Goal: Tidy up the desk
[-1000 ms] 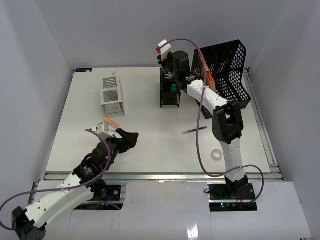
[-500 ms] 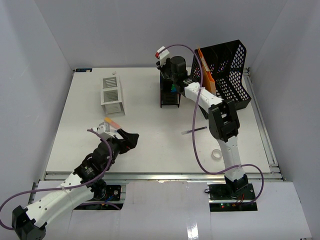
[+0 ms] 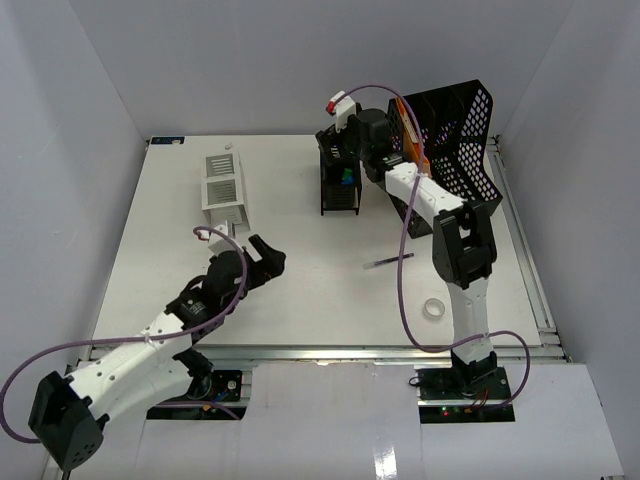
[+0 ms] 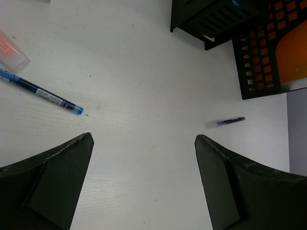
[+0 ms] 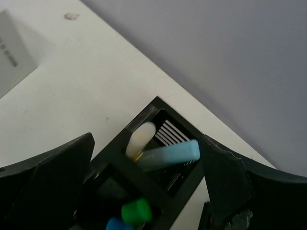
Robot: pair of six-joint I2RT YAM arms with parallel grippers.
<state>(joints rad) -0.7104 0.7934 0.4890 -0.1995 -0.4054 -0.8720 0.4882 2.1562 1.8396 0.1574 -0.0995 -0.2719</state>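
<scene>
The white desk point(image 3: 300, 280) is boxed in by plain pale grey panels: a far wall point(image 3: 250, 60) behind it, a left wall point(image 3: 50, 200) and a right wall point(image 3: 590, 200) beside it. A metal rail point(image 3: 330, 350) lines its near edge. The light is even and the shadows are soft.

On the surface point(image 3: 320, 290), a mesh drawer unit point(image 3: 223, 190) stood at the far left, a pen holder point(image 3: 340, 188) right of it, and a file basket point(image 3: 462, 150) further right. A pen point(image 3: 388, 261) and a tape roll point(image 3: 434, 308) lay nearer.

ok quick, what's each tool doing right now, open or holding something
left tool: open, holding nothing
right tool: open, holding nothing, above the black pen organizer
</scene>
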